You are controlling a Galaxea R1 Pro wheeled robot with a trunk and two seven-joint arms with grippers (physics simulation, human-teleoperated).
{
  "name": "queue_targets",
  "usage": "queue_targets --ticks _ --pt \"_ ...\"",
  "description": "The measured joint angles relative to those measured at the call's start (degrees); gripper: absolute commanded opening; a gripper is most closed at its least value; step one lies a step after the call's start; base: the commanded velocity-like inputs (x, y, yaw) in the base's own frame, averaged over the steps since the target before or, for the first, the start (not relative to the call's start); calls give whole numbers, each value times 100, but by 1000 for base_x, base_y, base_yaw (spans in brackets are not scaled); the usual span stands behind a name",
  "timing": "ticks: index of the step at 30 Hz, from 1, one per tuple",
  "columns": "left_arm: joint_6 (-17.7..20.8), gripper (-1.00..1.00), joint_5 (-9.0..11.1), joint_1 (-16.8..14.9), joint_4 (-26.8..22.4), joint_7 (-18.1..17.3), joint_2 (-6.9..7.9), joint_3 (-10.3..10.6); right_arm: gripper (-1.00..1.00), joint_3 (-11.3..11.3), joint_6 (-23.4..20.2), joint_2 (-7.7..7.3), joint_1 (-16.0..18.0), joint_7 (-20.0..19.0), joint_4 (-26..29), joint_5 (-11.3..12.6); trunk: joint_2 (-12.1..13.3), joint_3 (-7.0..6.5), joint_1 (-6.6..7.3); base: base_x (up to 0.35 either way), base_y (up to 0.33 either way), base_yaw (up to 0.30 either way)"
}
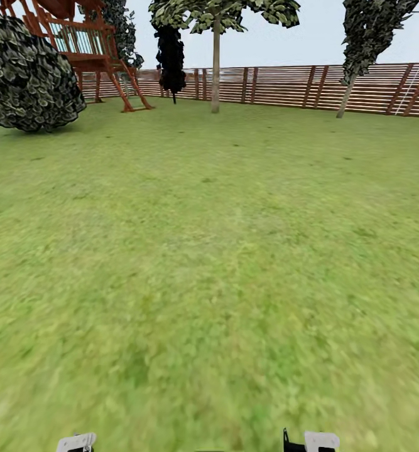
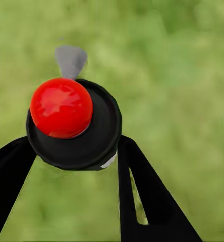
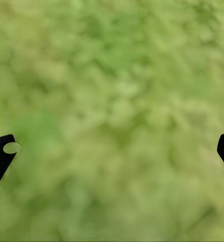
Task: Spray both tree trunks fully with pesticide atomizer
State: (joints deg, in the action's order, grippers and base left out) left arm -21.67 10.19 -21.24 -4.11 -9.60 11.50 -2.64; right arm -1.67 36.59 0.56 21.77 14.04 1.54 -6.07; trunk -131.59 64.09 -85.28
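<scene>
In the left wrist view my left gripper [image 2: 75,147] is shut on the pesticide atomizer [image 2: 71,123], a black round body with a glossy red ball on top and a grey nozzle [image 2: 70,60] pointing away over blurred grass. My right gripper [image 3: 114,148] is open, its black fingertips [image 3: 2,154] far apart above bare grass. In the head view, a tree with a slim beige-grey trunk [image 1: 216,66] and a leafy crown stands far ahead by the fence. A second tree with a leaning trunk [image 1: 346,95] stands far right. No white specks show on either trunk.
Green lawn [image 1: 209,251] stretches ahead to a brown slatted fence [image 1: 297,85]. A big dark round bush [image 1: 27,72] and a red-brown wooden playset [image 1: 93,47] stand at far left. A narrow black conifer [image 1: 171,56] rises beside the middle tree.
</scene>
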Motion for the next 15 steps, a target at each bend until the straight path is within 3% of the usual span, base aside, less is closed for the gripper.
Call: queue_targets --ticks 15 --pt "-8 -100 0 0 0 0 0 0 100 0 0 2 -1 0 0 0 0 0 0 339 0 0"
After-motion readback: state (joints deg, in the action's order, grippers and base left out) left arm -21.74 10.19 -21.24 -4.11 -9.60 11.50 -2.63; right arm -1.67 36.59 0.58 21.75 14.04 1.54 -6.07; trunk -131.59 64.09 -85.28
